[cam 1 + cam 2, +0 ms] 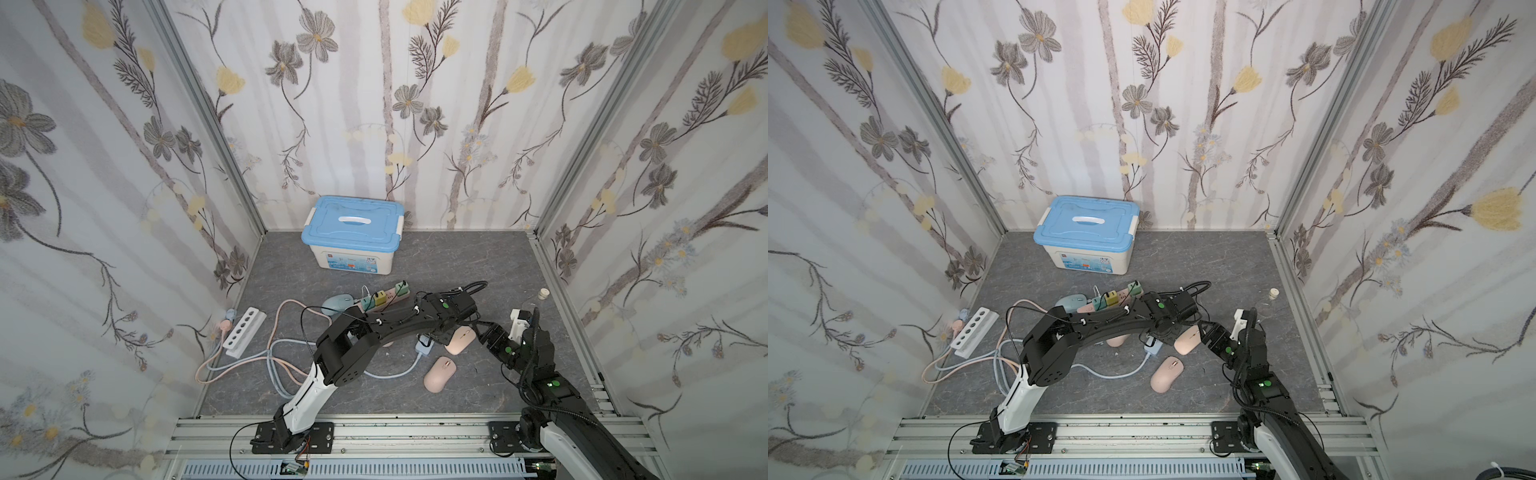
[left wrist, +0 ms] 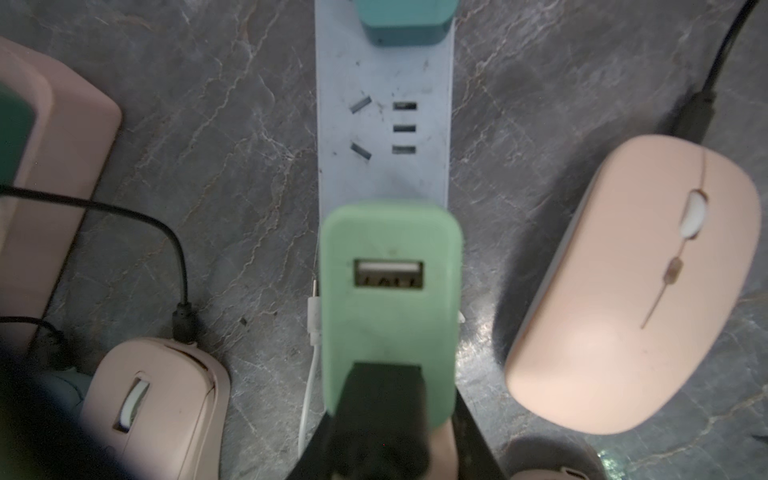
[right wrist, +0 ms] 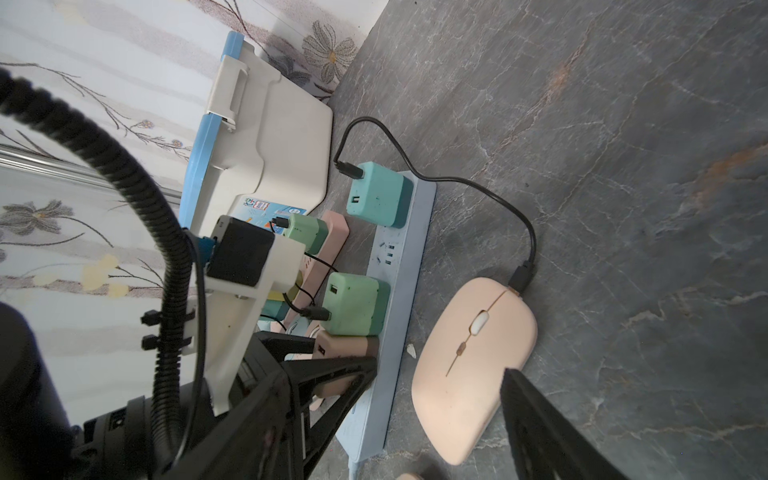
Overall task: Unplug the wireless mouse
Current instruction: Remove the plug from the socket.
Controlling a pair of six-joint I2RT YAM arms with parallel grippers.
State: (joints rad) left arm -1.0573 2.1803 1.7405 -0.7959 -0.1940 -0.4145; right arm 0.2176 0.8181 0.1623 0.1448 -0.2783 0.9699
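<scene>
Now: charger and mouse (image 3: 469, 357) straddled

Left gripper (image 2: 386, 436) jaws are around the pink charger (image 2: 390, 316) on the strip (image 2: 382, 83). Right gripper (image 3: 439, 365) jaws stand apart around the pink mouse, which lies just beside the strip, cable (image 3: 478, 184) attached.

Pink mouse (image 3: 469, 365), pale-blue strip (image 3: 411, 249)

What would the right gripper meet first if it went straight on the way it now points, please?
Most likely the pale pink wireless mouse with the black cable plugged in: it lies right ahead of the right gripper, though height above it is unclear.
</scene>
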